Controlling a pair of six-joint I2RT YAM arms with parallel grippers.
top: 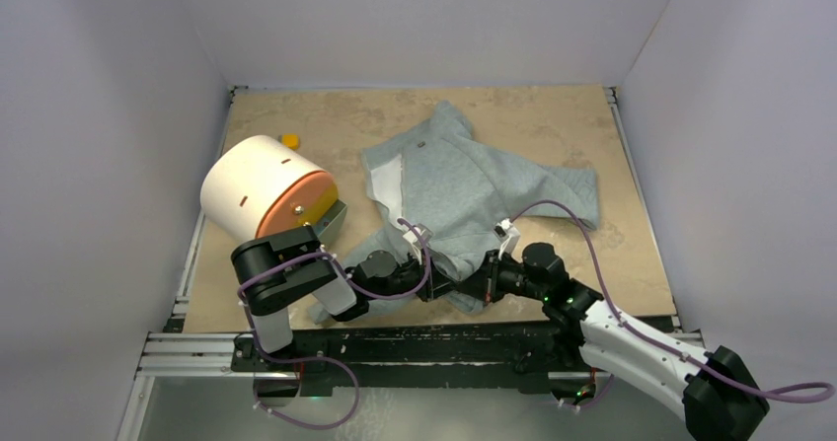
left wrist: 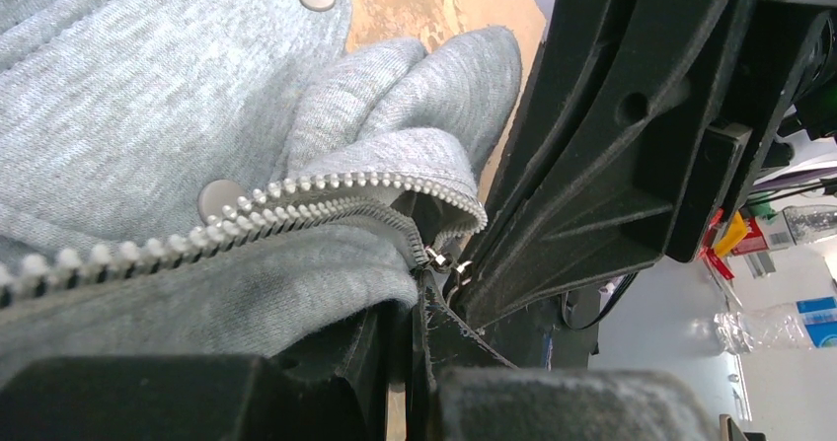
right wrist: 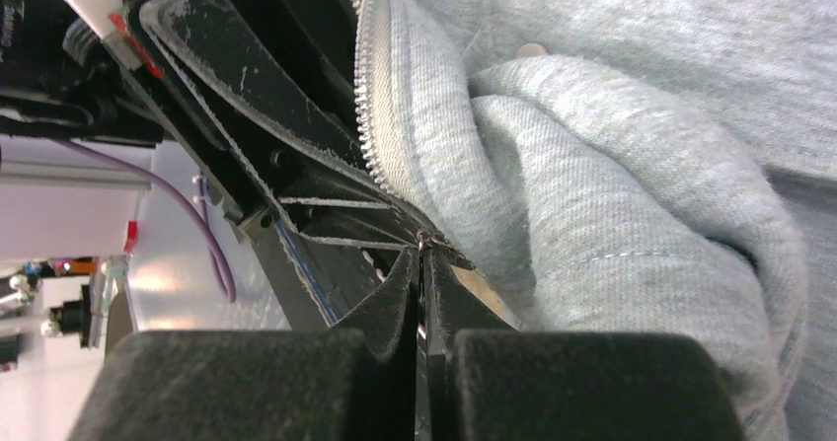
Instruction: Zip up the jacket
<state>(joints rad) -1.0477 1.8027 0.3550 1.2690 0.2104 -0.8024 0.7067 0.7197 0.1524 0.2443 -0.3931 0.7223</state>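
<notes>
Both arms are down at the hem, and this one has barely begun! The small light grey soft fabric jacket (top: 464,189) lies on the tan tabletop (top: 326,115), mid-table and just ahead of the arm bases. The left gripper (left wrist: 422,313) is pinched tight on grey hem cloth right at the foot of the white-toothed zipper (left wrist: 296,199). The right gripper (right wrist: 422,293) is nipped together on a small metal tab (right wrist: 426,239) there, which looks like the pull.

Up top the front gapes, with white lining showing, so I judge almost the whole run is left to close. The jacket's long axis runs straight away from the arms, hem nearest and collar at the far end. One sleeve is flung out to the right.
</notes>
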